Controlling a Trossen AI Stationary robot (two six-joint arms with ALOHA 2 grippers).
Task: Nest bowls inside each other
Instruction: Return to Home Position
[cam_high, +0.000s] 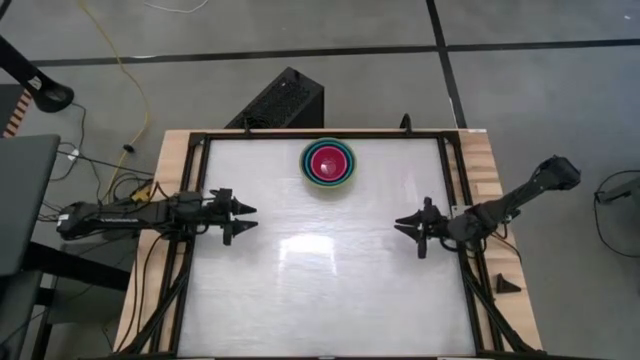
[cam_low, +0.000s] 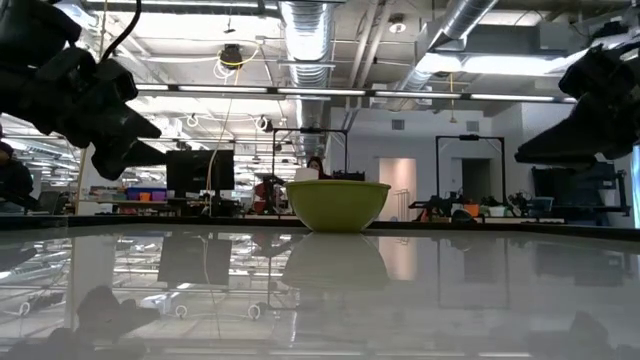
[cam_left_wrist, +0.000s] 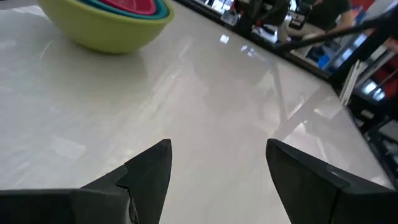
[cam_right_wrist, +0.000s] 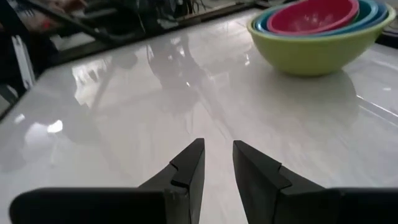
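Note:
The bowls (cam_high: 329, 162) stand nested as one stack near the middle of the table's far edge. The olive-green one (cam_right_wrist: 311, 53) is outermost and rests by its base on the white tabletop. Blue, teal and green rims ring a magenta-pink bowl (cam_right_wrist: 314, 15) at the centre. In the low view only the olive bowl (cam_low: 338, 205) shows. My left gripper (cam_high: 250, 220) hovers open at the table's left side, well short of the stack (cam_left_wrist: 106, 28). My right gripper (cam_high: 407, 230) hovers at the right side, its fingers (cam_right_wrist: 186, 165) a narrow gap apart with nothing between them.
A black frame rail (cam_high: 200, 180) and wooden strips edge the table. A small black wedge (cam_high: 507, 284) lies on the right strip and a black box (cam_high: 280, 100) stands beyond the far edge. The glossy white tabletop (cam_high: 320, 280) spreads between the two grippers.

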